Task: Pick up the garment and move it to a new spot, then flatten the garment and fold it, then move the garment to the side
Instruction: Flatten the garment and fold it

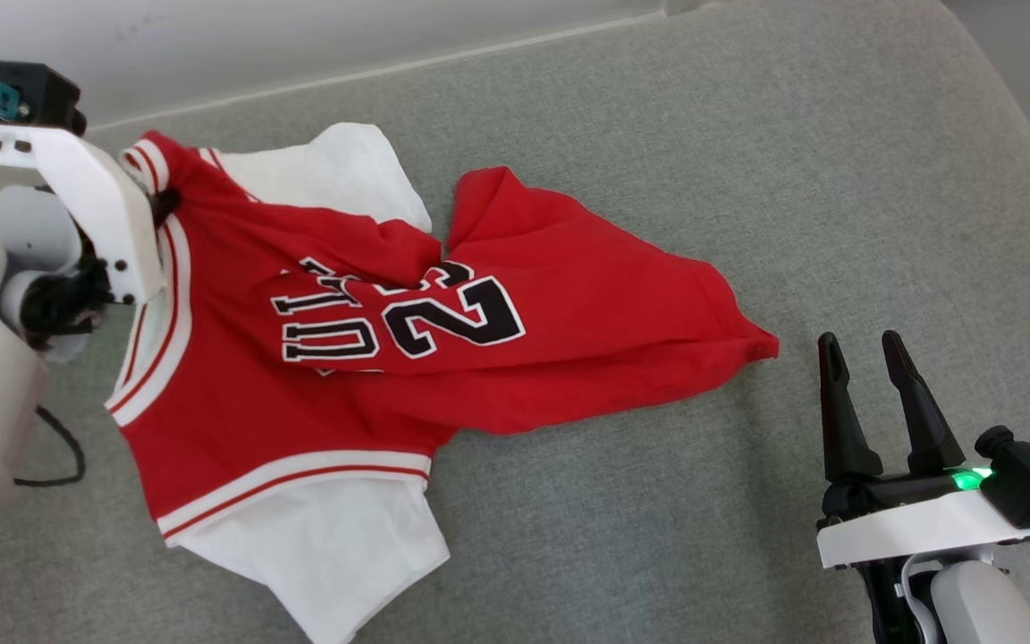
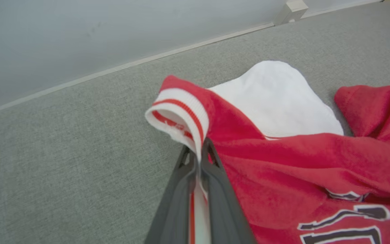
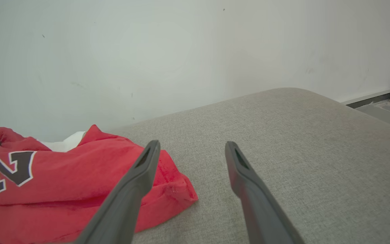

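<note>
The garment (image 1: 408, 322) is a red jersey with white sleeves, white-and-red ribbed trim and black "23" lettering, lying crumpled on a grey cushion. My left gripper (image 1: 164, 199) is shut on the striped collar trim at the garment's upper left. In the left wrist view the left gripper (image 2: 200, 149) has its two fingers pressed together on the trim, and the garment (image 2: 300, 162) spreads to the right. My right gripper (image 1: 862, 344) stands open just right of the garment's red hem corner, holding nothing. The right wrist view has the right gripper (image 3: 192, 146) open beside the garment (image 3: 80, 179).
The grey cushion (image 1: 747, 161) stretches bare to the right and front of the garment. A pale wall (image 3: 181, 51) runs along its far edge. The cushion rounds off at the far right, with floor (image 3: 384, 112) beyond. A black cable (image 1: 63, 447) hangs by my left arm.
</note>
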Robot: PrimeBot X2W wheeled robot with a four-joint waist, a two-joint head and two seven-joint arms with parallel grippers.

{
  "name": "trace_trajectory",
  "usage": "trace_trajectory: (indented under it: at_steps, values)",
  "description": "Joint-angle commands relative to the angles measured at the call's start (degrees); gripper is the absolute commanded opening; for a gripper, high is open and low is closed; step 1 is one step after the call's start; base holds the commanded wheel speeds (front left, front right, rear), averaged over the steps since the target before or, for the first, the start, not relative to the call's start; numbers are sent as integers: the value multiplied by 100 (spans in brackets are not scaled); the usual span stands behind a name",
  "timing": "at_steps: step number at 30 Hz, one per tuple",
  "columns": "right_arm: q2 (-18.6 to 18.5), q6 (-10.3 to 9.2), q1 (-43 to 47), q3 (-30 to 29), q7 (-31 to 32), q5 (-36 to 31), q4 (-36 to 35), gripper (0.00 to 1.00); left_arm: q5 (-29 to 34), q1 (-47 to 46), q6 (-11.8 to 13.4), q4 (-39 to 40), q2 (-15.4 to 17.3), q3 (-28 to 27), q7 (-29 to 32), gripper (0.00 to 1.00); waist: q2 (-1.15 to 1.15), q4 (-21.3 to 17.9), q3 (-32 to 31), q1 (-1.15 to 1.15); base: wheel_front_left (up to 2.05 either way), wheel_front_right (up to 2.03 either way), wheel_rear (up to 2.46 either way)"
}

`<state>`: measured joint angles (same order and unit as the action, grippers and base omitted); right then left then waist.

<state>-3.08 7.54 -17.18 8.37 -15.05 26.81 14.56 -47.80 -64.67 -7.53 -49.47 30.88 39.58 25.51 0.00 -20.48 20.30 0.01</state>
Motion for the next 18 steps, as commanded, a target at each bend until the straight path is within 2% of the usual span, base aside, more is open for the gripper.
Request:
trace_trajectory:
  at_steps: [1,9,12,18]
  values:
    - [5,-11,-36,1,-15,-2,7,100,-46,-47,9,-35,-17,16,-67,100,0,-4,-9,-1,0,0,0]
    - [-61,-11,46,-58,-16,-99,136,100,-349,134,8,131,-211,381,-516,100,0,317,-465,-1,0,0,0]
    - [-164,-12,129,-94,-16,-129,183,100,-543,295,8,315,-208,482,-928,100,0,513,-784,-1,0,0,0]
    - [-382,-11,402,-206,-7,-119,289,100,-554,723,8,614,-92,601,-2010,100,0,922,-1338,-1,0,0,0]
